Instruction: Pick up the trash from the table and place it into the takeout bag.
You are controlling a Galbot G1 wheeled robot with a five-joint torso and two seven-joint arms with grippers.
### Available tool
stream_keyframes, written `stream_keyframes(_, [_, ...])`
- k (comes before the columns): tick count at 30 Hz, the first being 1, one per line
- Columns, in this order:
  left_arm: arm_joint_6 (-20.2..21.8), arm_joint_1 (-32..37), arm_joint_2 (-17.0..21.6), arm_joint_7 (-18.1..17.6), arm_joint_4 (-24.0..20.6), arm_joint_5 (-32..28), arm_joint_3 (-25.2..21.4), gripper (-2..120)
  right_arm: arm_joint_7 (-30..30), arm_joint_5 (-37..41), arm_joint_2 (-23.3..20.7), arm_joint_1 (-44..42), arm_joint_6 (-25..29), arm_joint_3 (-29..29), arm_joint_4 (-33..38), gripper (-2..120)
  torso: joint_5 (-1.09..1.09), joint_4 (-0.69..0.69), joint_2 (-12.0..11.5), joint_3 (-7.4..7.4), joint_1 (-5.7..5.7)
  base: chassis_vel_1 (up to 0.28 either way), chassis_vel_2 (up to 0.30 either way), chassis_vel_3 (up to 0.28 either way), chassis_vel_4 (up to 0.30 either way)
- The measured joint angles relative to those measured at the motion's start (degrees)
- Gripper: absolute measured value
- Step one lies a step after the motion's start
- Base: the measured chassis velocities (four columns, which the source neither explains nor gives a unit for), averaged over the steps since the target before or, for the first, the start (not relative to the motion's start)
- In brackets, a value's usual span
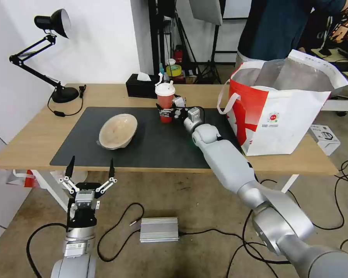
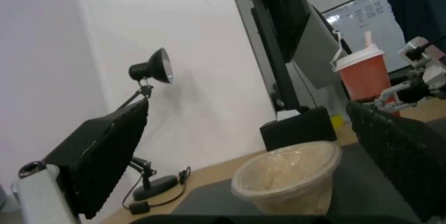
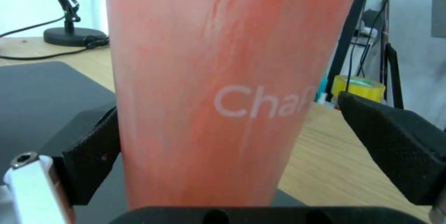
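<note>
Right wrist view shows my right claw (image 3: 223, 147) spread around the upright red cup (image 3: 228, 77), one pad touching, the other just clear.

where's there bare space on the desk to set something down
Free: the dark mat between the beige bowl and the right arm, and the near left wood of the table below the lamp. Crowded: the back middle, where the right gripper straddles the red cup by the tissue box; the takeout bag fills the right end.
</note>
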Motion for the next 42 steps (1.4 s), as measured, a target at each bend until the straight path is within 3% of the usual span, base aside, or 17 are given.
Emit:
stream_keyframes(17, [-0.1,0.0,0.0,0.0,0.3,0.0,0.1,100,-0.7,-0.8,0.8,1.8,0.7,0.5,-2.6,101,0.0,0.0,0.0,0.0,0.0,0.0,0.0,0.0,0.0])
stream_keyframes(22, [-0.2,0.0,0.0,0.0,0.3,0.0,0.1,100,-1.5,-0.9,0.9,1.7,1.0,0.5,-2.7,81,0.0,0.0,0.0,0.0,0.0,0.0,0.0,0.0,0.0])
stream_keyframes(25, [-0.2,0.0,0.0,-0.1,0.3,0.0,0.0,100,-1.6,-0.9,1.0,1.5,1.1,0.5,-2.7,76,0.0,0.0,0.0,0.0,0.0,0.0,0.0,0.0,0.0])
stream_keyframes(29, [-0.2,0.0,0.0,-0.1,0.3,0.0,0.0,100,-1.7,-0.9,0.8,1.4,1.2,0.5,-2.7,54,0.0,0.0,0.0,0.0,0.0,0.0,0.0,0.0,0.0])
stream_keyframes(42, [-0.2,-0.2,0.0,-0.1,0.2,0.0,0.1,100,-1.8,-0.8,0.4,1.2,1.3,0.5,-2.4,22,0.0,0.0,0.0,0.0,0.0,0.0,0.0,0.0,0.0])
